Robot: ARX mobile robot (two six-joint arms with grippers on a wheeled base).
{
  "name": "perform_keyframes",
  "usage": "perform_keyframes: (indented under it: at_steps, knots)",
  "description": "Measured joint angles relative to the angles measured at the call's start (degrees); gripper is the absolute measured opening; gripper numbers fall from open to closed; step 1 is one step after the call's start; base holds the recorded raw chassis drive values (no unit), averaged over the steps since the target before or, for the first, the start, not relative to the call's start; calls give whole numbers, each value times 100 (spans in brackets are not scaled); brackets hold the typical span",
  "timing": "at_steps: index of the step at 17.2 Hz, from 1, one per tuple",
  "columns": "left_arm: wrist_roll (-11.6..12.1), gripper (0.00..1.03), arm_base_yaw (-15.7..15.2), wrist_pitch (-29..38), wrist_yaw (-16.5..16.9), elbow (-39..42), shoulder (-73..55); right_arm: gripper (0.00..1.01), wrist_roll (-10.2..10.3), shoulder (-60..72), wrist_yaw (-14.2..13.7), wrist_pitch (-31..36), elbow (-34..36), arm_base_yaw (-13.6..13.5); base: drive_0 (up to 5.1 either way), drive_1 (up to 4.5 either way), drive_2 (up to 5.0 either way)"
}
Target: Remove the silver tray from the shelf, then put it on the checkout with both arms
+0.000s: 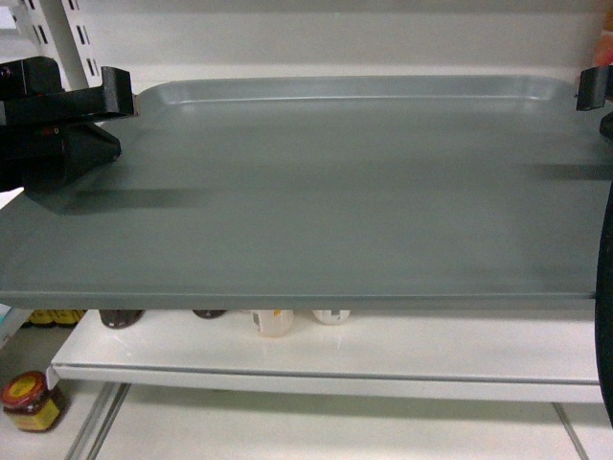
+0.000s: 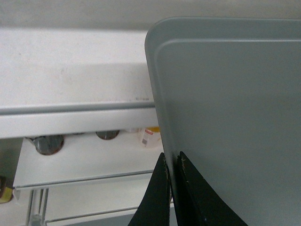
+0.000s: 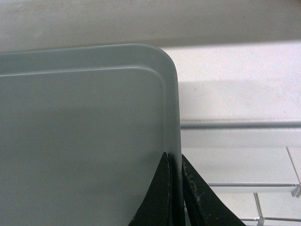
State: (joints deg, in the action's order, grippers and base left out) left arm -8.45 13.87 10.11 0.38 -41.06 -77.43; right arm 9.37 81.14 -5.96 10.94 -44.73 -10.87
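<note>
The large rectangular dull grey-silver metal tray (image 1: pixel 316 201) with rounded corners and a shallow raised rim lies flat and level, filling most of the head view. It is held at both short sides, out in front of the long pale white-grey metal shelf board (image 2: pixel 70 75); its far rounded corners still reach over the board in the wrist views. The left black gripper (image 2: pixel 172 188) pinches the tray's left rim, one flat black finger outside the rim and the other inside over the tray floor, pressed close with only the metal edge between. The right black gripper (image 3: pixel 175 188) clamps the right rim the same way, near the tray's far right corner.

Under the tray, on a lower white shelf (image 1: pixel 383 355), stand several small bottles and jars (image 1: pixel 273 321), their tops hidden by the tray's front edge. A jar with a red lid (image 1: pixel 29 398) sits lower still at the left.
</note>
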Motion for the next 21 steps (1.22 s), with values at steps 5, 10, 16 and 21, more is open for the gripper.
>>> perform_keyframes:
  at_steps: [5,10,16,21]
  knots:
    - [7,3,13,-7,-2,0,2,3,0,-11,-2,-2,-2,0,9,-405,422]
    - [13,3,17,9,0,-4,2,3,0,-13,-2,-9,-2,4,11,-403,424]
    - [31,3,9,-22,-2,-9,2,3,-2,-26,-4,-13,-2,0,12,-403,426]
    - [33,3,7,20,-4,-13,2,3,-2,-26,-2,20,-4,0,4,-411,419]
